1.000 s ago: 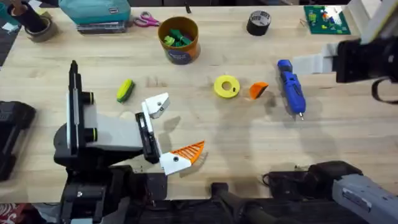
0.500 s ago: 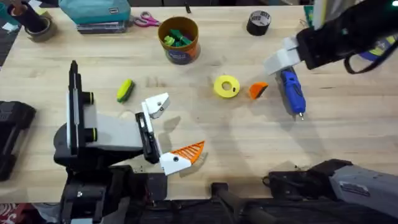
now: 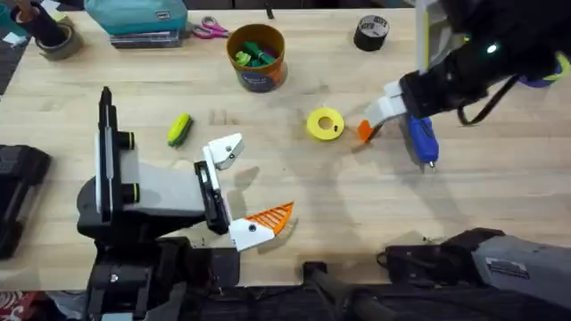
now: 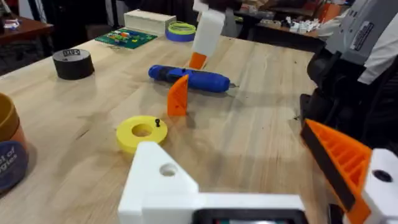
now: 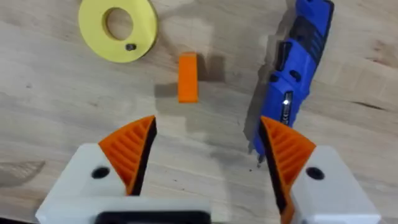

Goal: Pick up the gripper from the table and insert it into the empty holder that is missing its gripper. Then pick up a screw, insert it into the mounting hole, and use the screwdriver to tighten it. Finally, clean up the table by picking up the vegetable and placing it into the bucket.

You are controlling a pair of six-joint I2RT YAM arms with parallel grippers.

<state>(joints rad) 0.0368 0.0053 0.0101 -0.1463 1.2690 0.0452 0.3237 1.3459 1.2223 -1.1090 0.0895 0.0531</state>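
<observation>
— Where's the gripper?
— On the table, between the yellow spool and the screwdriver.
— And the right gripper?
— Just above it, fingers spread wide, holding nothing.
— The left gripper?
— Well apart from it, wide open, one holder bare.

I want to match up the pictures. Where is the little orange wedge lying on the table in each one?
Overhead: the gripper lies right of centre, between the yellow spool and the screwdriver, partly under the right gripper.
Left wrist: the wedge stands mid-picture, in front of the blue screwdriver.
Right wrist: it sits upper middle, beyond the open fingers.
Shared landmark: the yellow spool beside it.
</observation>
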